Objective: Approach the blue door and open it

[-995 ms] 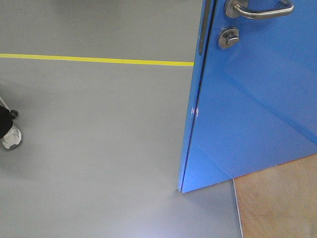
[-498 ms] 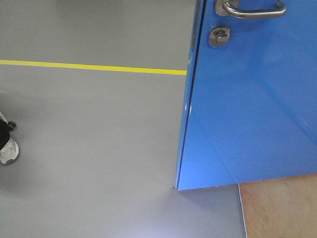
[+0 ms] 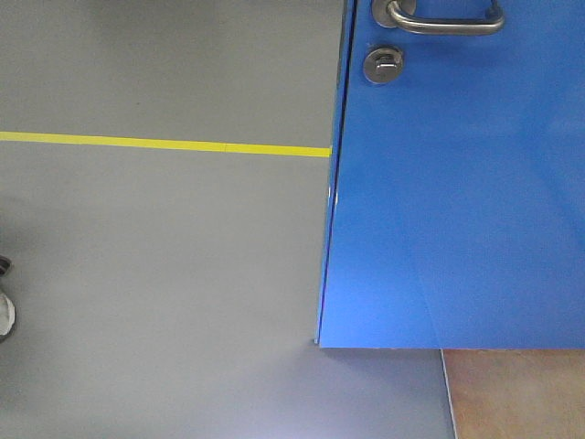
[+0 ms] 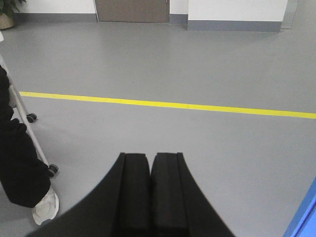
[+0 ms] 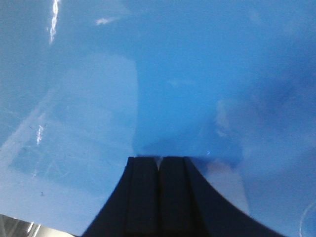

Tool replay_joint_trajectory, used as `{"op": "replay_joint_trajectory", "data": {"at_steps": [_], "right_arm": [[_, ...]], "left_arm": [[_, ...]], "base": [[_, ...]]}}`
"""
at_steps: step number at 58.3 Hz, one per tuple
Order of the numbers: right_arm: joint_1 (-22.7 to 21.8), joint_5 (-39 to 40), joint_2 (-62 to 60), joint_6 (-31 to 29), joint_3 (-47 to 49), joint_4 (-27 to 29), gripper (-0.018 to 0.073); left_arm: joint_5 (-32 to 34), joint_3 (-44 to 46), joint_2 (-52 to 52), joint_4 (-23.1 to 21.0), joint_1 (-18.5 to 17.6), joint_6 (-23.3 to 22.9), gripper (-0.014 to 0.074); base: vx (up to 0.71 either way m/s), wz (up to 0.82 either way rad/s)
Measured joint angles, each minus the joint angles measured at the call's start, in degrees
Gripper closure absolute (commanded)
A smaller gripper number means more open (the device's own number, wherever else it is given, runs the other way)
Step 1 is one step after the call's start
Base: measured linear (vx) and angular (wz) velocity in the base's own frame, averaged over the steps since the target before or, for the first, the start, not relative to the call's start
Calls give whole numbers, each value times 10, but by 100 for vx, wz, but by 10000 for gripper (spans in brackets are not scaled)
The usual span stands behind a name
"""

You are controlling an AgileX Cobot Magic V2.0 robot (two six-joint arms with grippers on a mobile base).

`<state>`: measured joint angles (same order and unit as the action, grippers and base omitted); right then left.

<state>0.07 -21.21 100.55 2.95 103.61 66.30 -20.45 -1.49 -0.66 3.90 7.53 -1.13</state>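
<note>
The blue door [image 3: 457,201] fills the right of the front view, its free edge running down to the grey floor. A silver lever handle [image 3: 443,20] and a round thumb-turn lock [image 3: 384,65] sit at its top. My right gripper [image 5: 158,159] is shut and empty, its tips right up against the glossy blue door [image 5: 197,74], which fills that view. My left gripper [image 4: 150,156] is shut on nothing and points over open floor. A sliver of the blue door [image 4: 304,216] shows at its lower right.
A yellow floor line [image 3: 164,144] crosses the grey floor, also as the yellow line [image 4: 168,104]. A person's black trouser leg and white shoe [image 4: 44,209] stand at the left beside a cart's castor wheels [image 4: 52,170]. A wooden board [image 3: 516,393] lies under the door's lower right.
In the front view the door has slid left and now faces the camera more squarely. Handle and lock moved left and up, the yellow line dropped lower, and the shoe has almost left the frame.
</note>
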Motion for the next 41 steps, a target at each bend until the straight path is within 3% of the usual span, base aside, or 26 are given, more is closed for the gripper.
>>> {"op": "replay_joint_trajectory", "data": {"at_steps": [41], "right_arm": [[0, 2, 0, 0, 0, 0, 551]], "left_arm": [[0, 0, 0, 0, 0, 0, 524]], "base": [[22, -2]]}}
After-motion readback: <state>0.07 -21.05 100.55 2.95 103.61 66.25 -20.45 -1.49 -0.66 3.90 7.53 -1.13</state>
